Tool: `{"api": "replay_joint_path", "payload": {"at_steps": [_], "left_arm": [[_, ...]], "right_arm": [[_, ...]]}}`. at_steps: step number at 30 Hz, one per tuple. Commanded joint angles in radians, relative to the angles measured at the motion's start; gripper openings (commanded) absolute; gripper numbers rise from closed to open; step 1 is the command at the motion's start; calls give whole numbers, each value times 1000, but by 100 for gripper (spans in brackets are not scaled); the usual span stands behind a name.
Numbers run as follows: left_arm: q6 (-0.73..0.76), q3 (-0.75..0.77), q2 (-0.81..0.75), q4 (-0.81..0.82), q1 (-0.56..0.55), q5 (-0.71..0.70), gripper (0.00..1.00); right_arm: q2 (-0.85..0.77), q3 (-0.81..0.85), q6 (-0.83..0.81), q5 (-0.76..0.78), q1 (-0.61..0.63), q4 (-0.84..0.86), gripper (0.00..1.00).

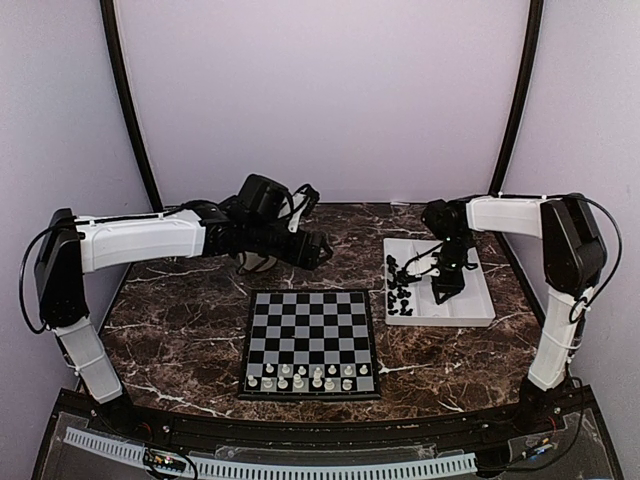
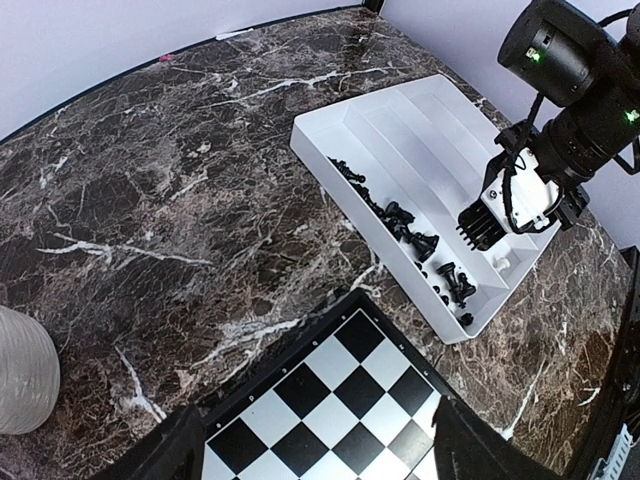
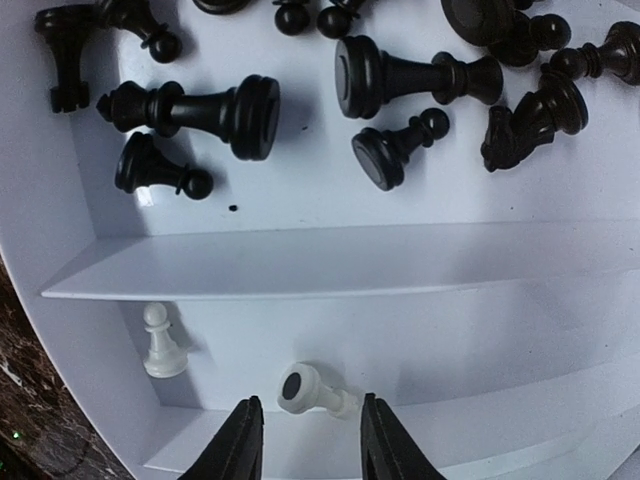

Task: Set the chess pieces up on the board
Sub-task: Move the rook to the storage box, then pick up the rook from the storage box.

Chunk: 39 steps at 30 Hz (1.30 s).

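The board (image 1: 310, 305) lies at the table's middle, with white chess pieces (image 1: 300, 376) standing on its two near rows. Several black pieces (image 3: 250, 105) lie in the end compartment of a white tray (image 1: 475, 310). In the compartment beside it, two white pawns lie on their sides. My right gripper (image 3: 310, 400) is down in the tray, open, with a finger on each side of one lying pawn and a gap at both. My left gripper (image 2: 315, 404) hovers open and empty near the middle of the board's far edge.
The tray (image 2: 420, 140) sits right of the board on the dark marble table (image 1: 180, 300). A pale cylinder (image 2: 22, 372) stands on the table under my left arm, beyond the board's far left corner. Curved dark poles and white walls close in the back.
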Motion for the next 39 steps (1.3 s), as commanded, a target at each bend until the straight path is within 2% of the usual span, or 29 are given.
{"api": "replay_joint_path", "payload": {"at_steps": [1,26,31,39], "left_arm": [[-17,-32,-78,23,7,0,81],[-38,-48,-84,28,7,9,81],[-39,-50,-83,30,7,10,81],[-36,-48,-77,38,6,15,80]], "right_arm": [[-8,8,-56,85,16,11,34],[40,-41,-93,144,69,41,31],[57,-35,-86,155,72,66,25],[79,24,-19,74,66,43,14]]}}
